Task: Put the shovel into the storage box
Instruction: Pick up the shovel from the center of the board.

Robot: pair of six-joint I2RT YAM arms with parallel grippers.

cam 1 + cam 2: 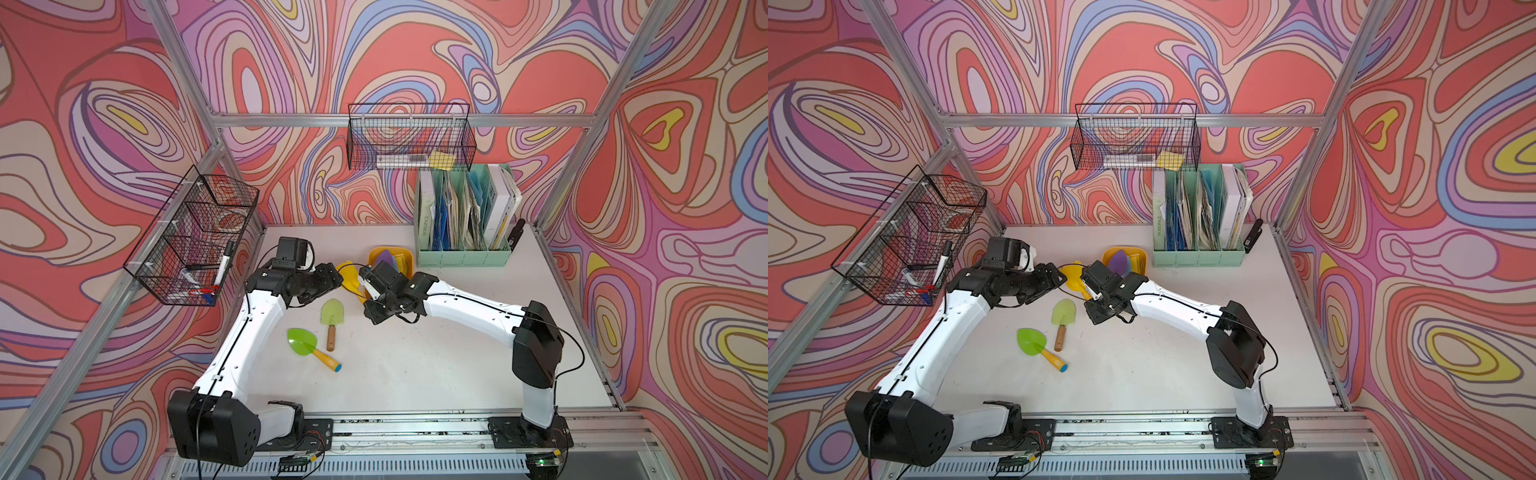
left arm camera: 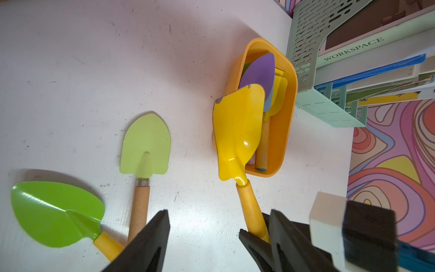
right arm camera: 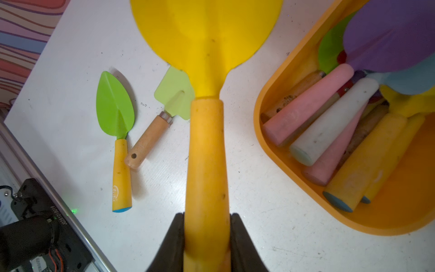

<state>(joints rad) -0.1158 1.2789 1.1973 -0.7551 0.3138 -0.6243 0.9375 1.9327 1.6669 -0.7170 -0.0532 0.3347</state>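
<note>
While the right claw [image 3: 207, 215] clamps the yellow shovel [image 3: 207, 141] by its handle (blade jutting ahead of it), the storage box [image 3: 404, 212] sits just beside that claw, shovel not yet inside; the left claw [image 2: 218, 212] gapes nearby, jaws apart.

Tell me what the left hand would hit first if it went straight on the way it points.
Most likely the yellow shovel held in the right hand, right ahead of the left hand. The storage box lies just beyond. Depth is hard to judge.
</note>
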